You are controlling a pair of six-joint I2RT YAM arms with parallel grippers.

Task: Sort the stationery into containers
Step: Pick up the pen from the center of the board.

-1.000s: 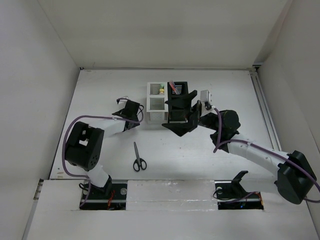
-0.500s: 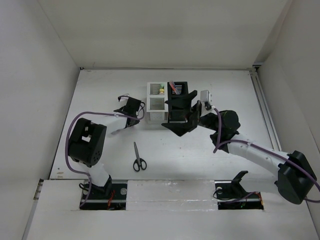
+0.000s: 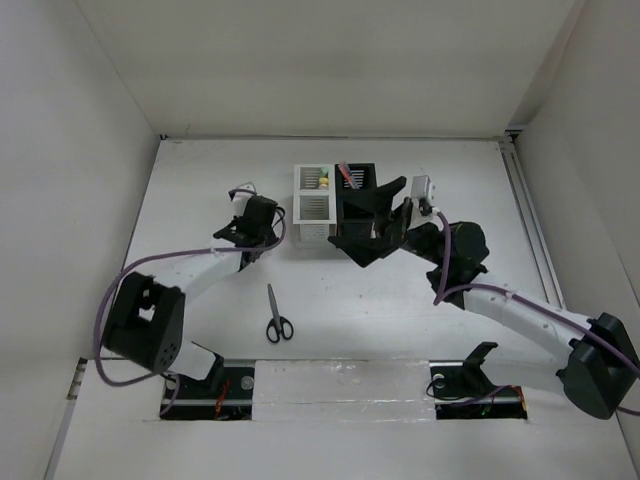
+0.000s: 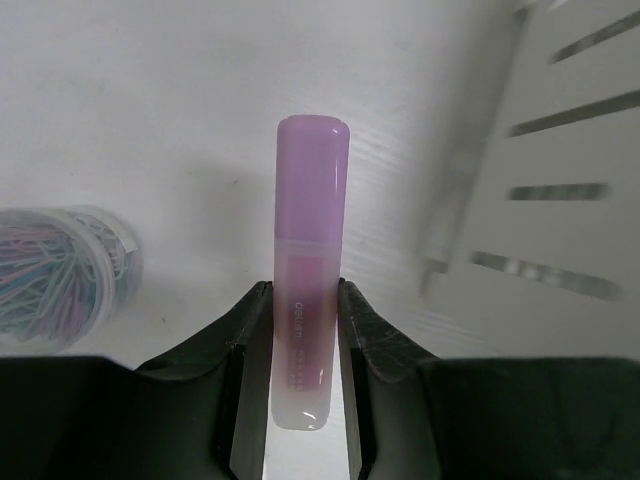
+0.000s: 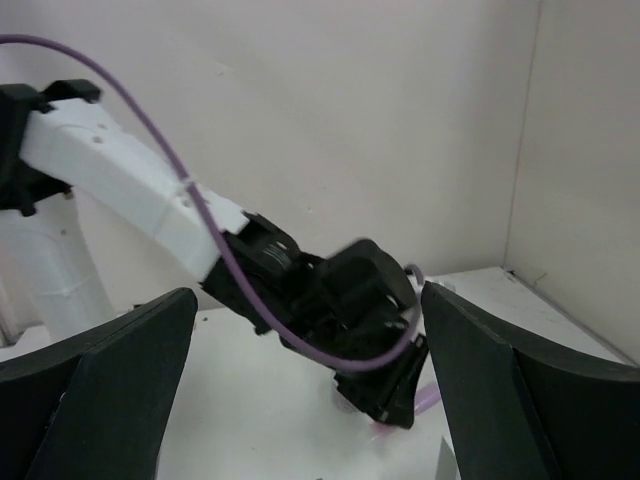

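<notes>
My left gripper (image 4: pixel 300 305) squeezes a pink highlighter (image 4: pixel 312 190) near the white box (image 4: pixel 575 230). My right gripper (image 5: pixel 308 300) is wide open, holding nothing.

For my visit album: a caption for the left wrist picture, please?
Left gripper clamps a pink highlighter, white slatted organizer at right, clear tub of paper clips at left.

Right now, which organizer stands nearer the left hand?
The white organizer, on the pair's left side beside the left hand; the black organizer sits beyond it, by the right hand.
</notes>
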